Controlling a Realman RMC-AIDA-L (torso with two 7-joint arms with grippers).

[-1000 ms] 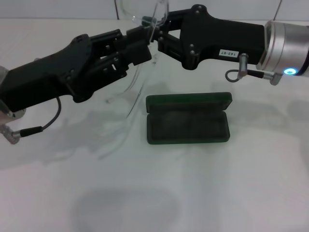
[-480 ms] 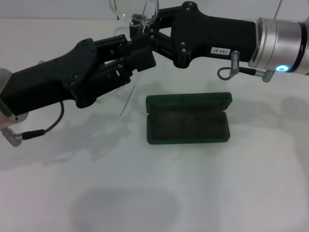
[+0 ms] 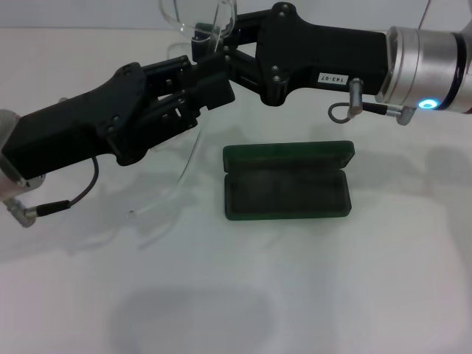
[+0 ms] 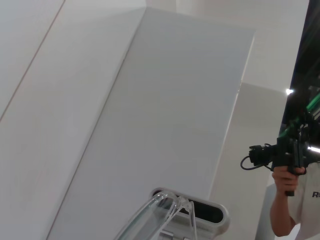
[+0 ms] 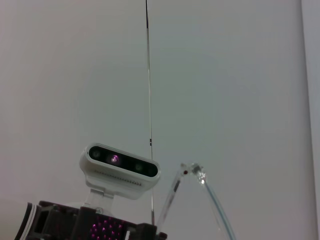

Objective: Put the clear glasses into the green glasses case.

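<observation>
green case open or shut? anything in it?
Open and empty: the green glasses case lies on the table with its lid back and dark lining bare. The right gripper holds the clear glasses above it.

Clear glasses [image 5: 202,186] beside white camera [image 5: 120,167]

Clear glasses [image 3: 199,22]: see-through wraparound plastic, held in the air above and behind the green case [image 3: 287,182], lens uppermost, one long curved arm hanging down just left of the case. Green case: dark green, rectangular, rounded corners, lying open with dark lining showing, lid tilted back.
</observation>
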